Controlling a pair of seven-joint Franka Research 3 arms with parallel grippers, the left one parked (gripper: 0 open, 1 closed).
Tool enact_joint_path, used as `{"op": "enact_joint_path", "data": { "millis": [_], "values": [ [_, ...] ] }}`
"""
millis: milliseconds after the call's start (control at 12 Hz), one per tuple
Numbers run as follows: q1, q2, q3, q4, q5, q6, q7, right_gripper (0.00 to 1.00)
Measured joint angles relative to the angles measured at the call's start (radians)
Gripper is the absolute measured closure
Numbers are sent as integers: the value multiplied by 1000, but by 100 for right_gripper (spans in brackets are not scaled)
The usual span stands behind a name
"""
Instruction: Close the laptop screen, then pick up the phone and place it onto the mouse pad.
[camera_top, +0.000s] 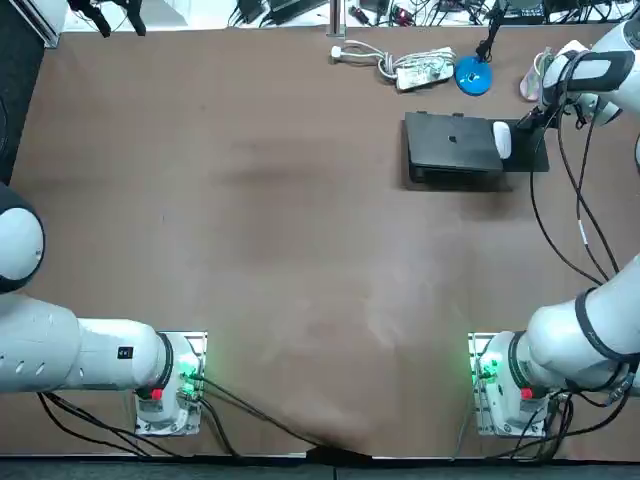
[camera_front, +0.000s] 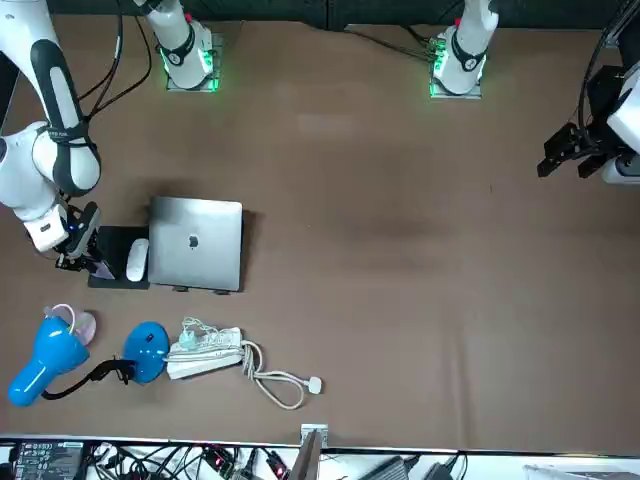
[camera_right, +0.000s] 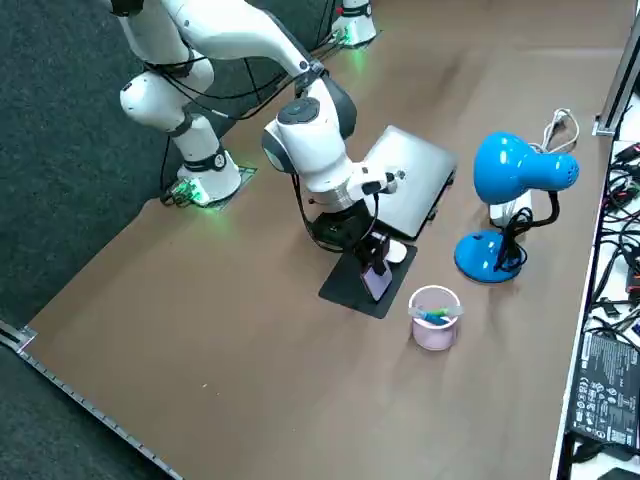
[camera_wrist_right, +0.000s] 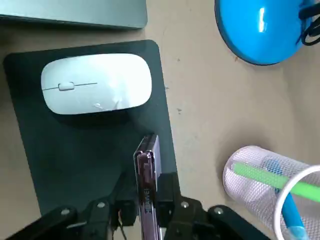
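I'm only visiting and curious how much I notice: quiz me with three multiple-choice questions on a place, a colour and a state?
1. Where does the white mouse lie? A on the mouse pad; B on the floor; C inside a box.
2. What colour is the desk lamp? A red; B blue; C yellow.
3. What is the right pincer doing? A holding the phone; B hanging open and empty; C holding the mouse.
Answers: 1 A, it sits on the dark pad beside the closed laptop. 2 B, head and base are blue. 3 A, it clamps the phone on edge over the mouse pad.
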Motion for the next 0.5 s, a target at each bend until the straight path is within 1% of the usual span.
{"op": "enact_joint_path", "data": {
  "millis": [500],
  "values": [
    [-1, 2, -2, 0, 0, 1, 0, 78]
  ]
}}
